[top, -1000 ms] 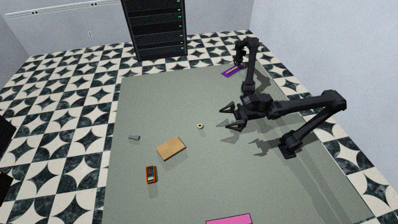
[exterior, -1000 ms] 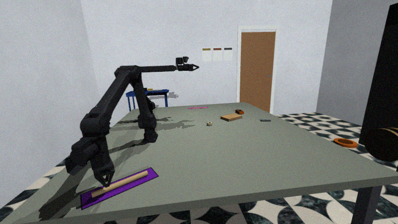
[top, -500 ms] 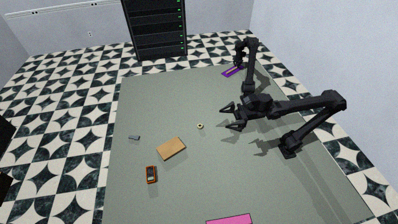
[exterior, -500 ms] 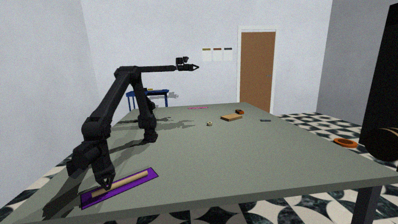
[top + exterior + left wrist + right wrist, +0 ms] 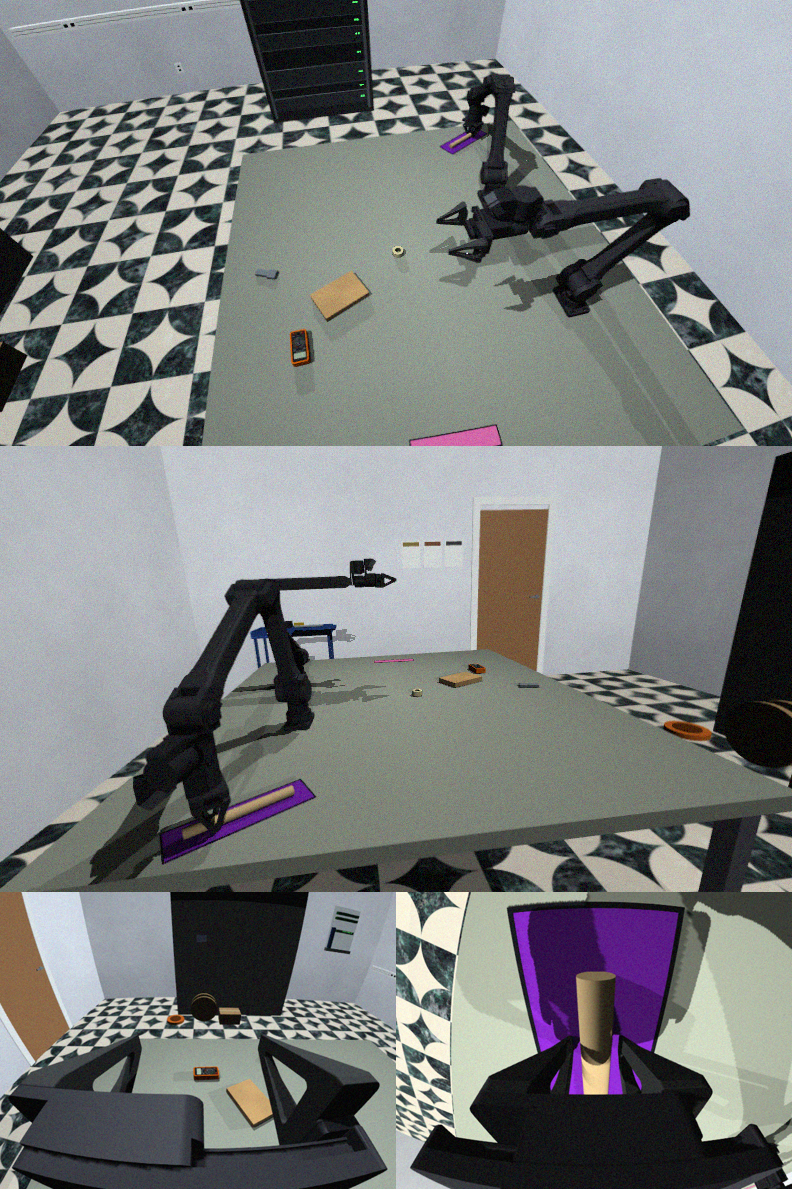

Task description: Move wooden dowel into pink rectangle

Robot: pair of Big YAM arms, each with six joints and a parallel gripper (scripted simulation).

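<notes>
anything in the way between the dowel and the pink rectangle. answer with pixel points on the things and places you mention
On the straight line from the dowel [image 5: 460, 140] [image 5: 260, 803] [image 5: 596, 1020] to the pink rectangle [image 5: 457, 436] [image 5: 394, 660], the left gripper [image 5: 445, 237] [image 5: 394, 580] [image 5: 199, 1041] hangs above the table, likely an obstacle if the dowel is carried high. The tape roll [image 5: 397, 249] [image 5: 416, 692] sits off to one side.
</notes>
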